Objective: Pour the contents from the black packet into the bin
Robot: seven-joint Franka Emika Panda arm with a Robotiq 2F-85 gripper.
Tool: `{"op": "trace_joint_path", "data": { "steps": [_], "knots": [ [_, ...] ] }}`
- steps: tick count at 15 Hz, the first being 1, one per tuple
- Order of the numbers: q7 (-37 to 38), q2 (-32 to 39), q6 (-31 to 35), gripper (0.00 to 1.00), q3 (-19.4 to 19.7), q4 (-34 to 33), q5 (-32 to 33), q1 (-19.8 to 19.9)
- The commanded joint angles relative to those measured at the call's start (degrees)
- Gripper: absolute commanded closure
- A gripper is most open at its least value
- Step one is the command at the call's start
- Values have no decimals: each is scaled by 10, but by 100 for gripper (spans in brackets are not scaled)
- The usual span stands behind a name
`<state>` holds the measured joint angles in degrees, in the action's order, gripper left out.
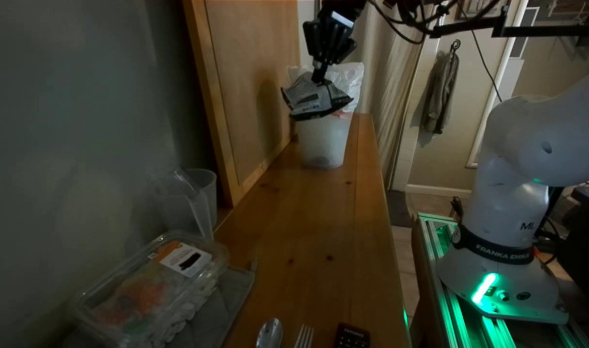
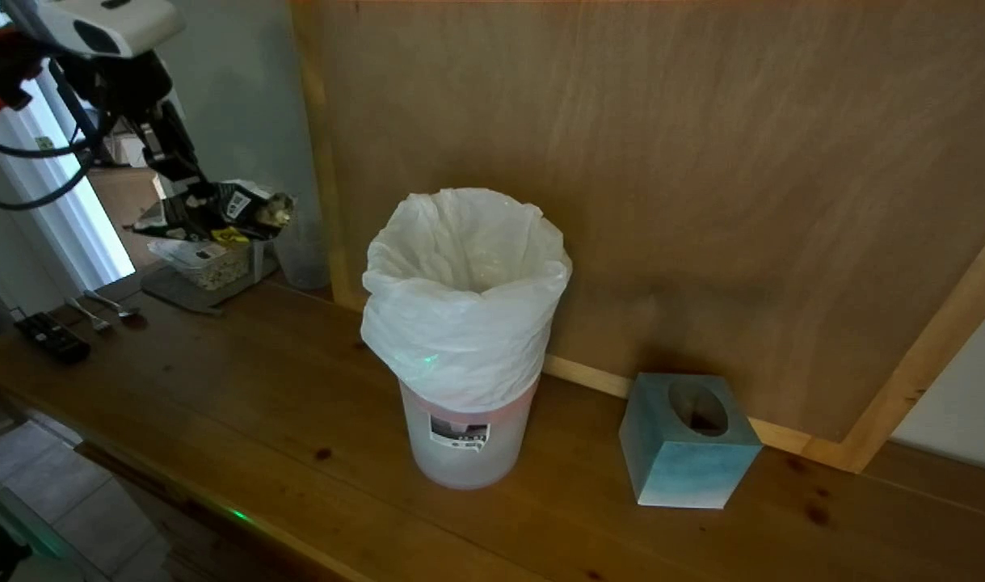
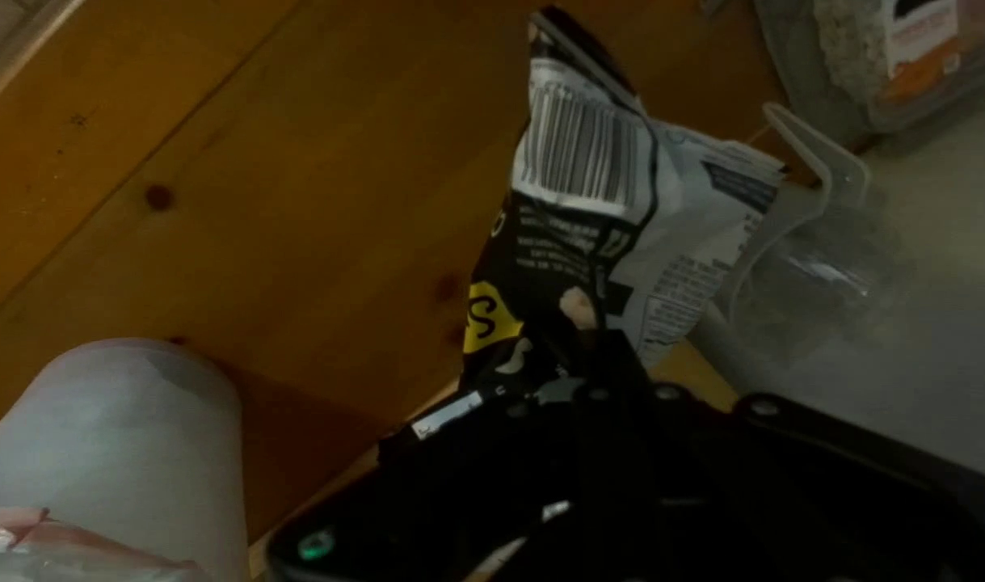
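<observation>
The black packet is crumpled, with a grey printed back, a barcode and a yellow patch; it also shows in an exterior view and in the wrist view. My gripper is shut on it and holds it in the air above the table; the fingertips pinch one end of the packet in the wrist view. The bin is translucent white, lined with a white bag folded over its rim. The packet is apart from the bin, on the food container's side. Whether contents are in the packet cannot be told.
A blue tissue box stands beside the bin. A wooden panel rises behind. A clear plastic jug, a food container on a grey cloth, a spoon, a fork and a black remote are at the table's other end.
</observation>
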<state>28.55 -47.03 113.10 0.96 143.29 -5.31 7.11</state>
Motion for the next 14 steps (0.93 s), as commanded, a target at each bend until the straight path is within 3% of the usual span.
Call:
{"op": "trace_joint_path", "data": {
  "steps": [1,6,7,14],
  "knots": [
    [-11,-1,-25,100,30,-44,-44,24],
    [-3,-4,-29,100,68,-78,-96,51],
    [-10,2,-16,99,49,-63,-79,56],
    [-10,2,-18,99,59,-74,-90,63]
  ]
}}
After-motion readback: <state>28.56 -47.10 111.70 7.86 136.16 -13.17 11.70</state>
